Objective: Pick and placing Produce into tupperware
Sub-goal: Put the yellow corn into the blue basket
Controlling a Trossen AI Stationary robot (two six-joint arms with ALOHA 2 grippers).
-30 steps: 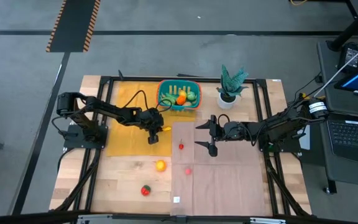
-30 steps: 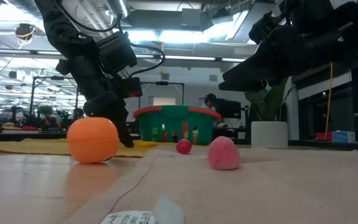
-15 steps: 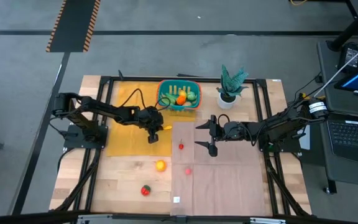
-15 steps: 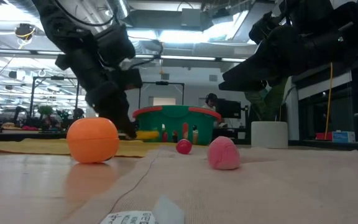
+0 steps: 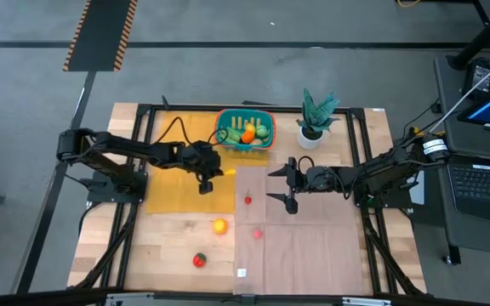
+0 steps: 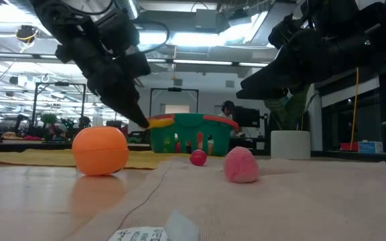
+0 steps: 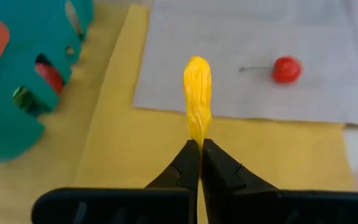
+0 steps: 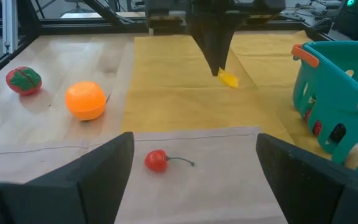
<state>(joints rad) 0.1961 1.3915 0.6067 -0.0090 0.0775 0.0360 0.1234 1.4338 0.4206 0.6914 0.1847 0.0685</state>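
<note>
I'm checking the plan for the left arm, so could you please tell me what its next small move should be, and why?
Probably carry it level toward the open right pincer to hand it over. The left pincer is shut on the yellow piece, lifted clear of the yellow mat, with the basket close beside it. The right pincer waits open over the pink mat.

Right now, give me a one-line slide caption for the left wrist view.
Left hand shut on a yellow produce piece, held above the yellow mat beside the teal basket.

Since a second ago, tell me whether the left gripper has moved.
Yes. The left gripper, shut on the yellow piece, has risen.
</note>
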